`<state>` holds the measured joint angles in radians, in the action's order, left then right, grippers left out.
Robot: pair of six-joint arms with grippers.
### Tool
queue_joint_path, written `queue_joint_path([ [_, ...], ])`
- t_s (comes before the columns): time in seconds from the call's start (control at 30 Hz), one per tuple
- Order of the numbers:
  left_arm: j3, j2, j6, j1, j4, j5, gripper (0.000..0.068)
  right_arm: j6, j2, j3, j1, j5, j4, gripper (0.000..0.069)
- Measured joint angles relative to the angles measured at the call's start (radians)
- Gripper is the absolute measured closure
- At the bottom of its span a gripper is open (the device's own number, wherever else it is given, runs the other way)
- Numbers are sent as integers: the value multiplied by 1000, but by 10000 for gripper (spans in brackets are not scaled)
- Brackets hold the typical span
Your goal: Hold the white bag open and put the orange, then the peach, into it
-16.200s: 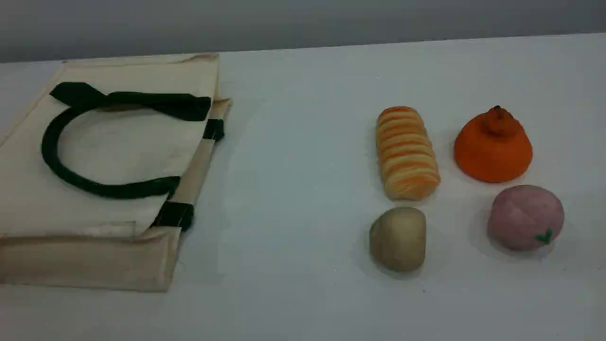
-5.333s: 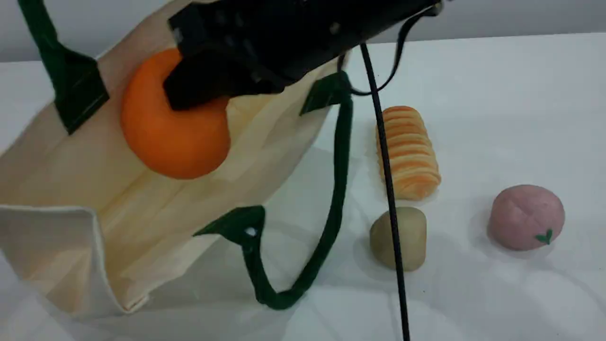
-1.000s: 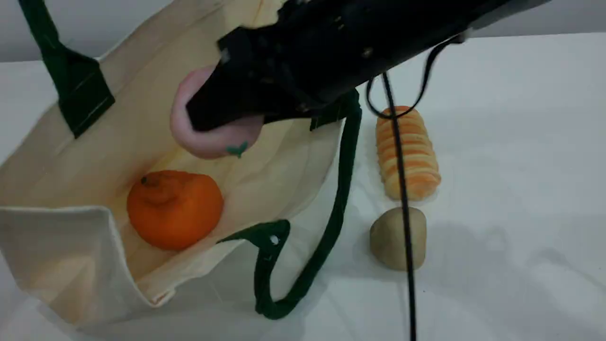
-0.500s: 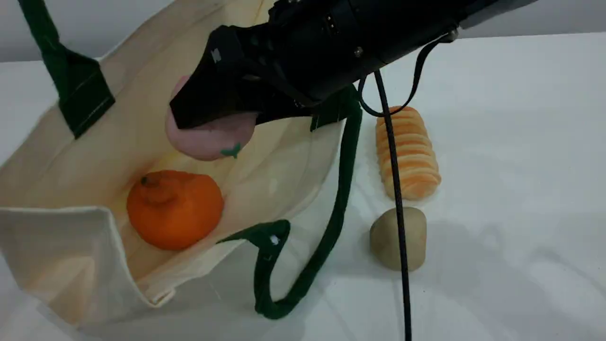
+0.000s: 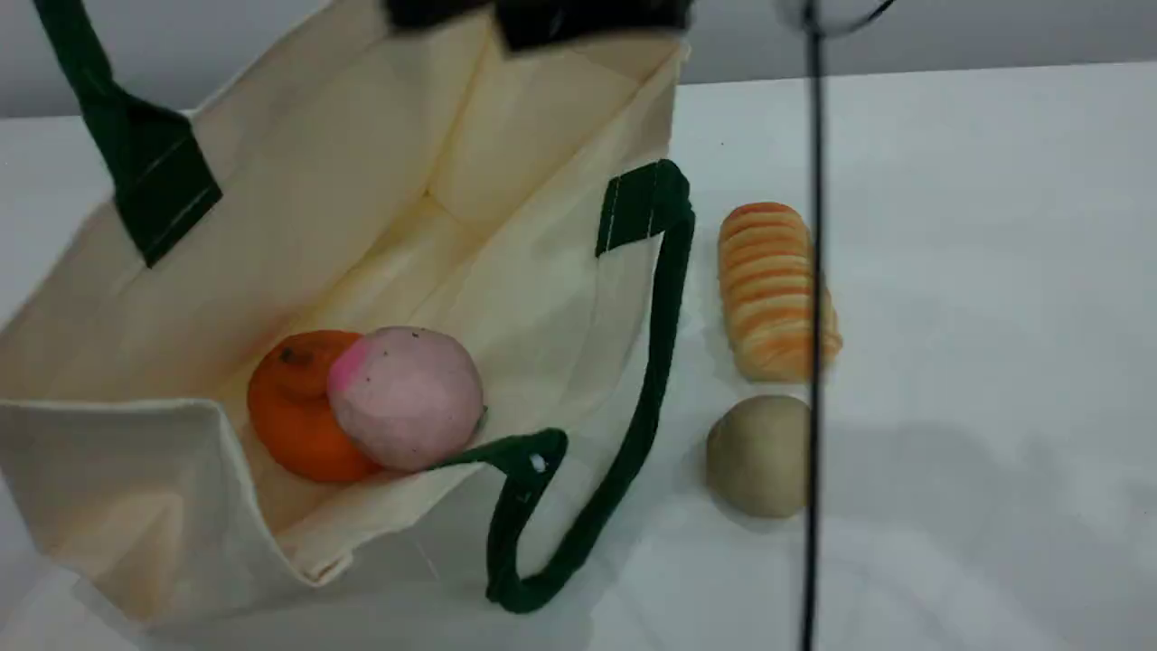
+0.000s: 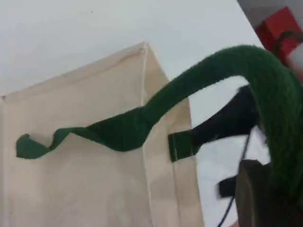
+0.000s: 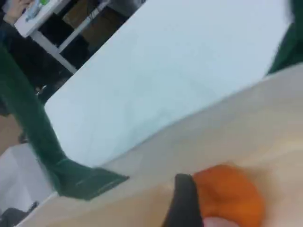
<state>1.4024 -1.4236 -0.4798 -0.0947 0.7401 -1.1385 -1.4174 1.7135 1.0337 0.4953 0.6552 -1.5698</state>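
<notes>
The white bag (image 5: 316, 208) stands open on the left of the table. One green handle (image 5: 99, 99) runs up out of the top left corner. In the left wrist view that handle (image 6: 265, 80) arches into my left gripper (image 6: 274, 189), which is shut on it. The orange (image 5: 289, 416) and the peach (image 5: 407, 398) lie side by side on the bag's floor, touching. My right gripper (image 5: 493, 16) is blurred at the top edge above the bag, open with nothing in it. Its fingertip (image 7: 182, 203) shows over the orange (image 7: 227, 198).
A striped bread roll (image 5: 777, 289) and a beige lump (image 5: 757, 457) lie right of the bag. The bag's second handle (image 5: 651, 334) loops down onto the table beside them. A black cable (image 5: 813, 362) hangs in front of both.
My right gripper has let go of the peach, which dropped next to the orange. The right arm has risen toward the top edge. The left gripper and its handle have not moved.
</notes>
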Motion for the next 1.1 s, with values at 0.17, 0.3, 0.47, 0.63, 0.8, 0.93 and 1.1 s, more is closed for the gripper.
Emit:
queue_joint_path([
  [0.17, -27, 0, -2, -10, 0, 62, 626, 155, -155, 0, -117, 10, 201, 168],
  [0.3, -71, -5, -33, -58, -14, 109, 617, 251, -279, 0, -189, 44, 327, 168],
  [0.47, -85, -48, -68, -111, -78, 164, 547, 348, -393, 0, -201, 79, 448, 168],
  [0.63, -85, -91, -66, -117, -116, 178, 412, 461, -477, 0, -200, 123, 590, 168],
  [0.8, -85, -113, -65, -117, -122, 174, 309, 589, -552, 0, -200, 141, 747, 168],
  [0.93, -85, -133, -65, -117, -126, 174, 290, 695, -614, 0, -200, 160, 884, 168],
  [1.1, -100, -164, -63, -117, -108, 187, 288, 805, -680, 0, -200, 200, 1030, 168],
])
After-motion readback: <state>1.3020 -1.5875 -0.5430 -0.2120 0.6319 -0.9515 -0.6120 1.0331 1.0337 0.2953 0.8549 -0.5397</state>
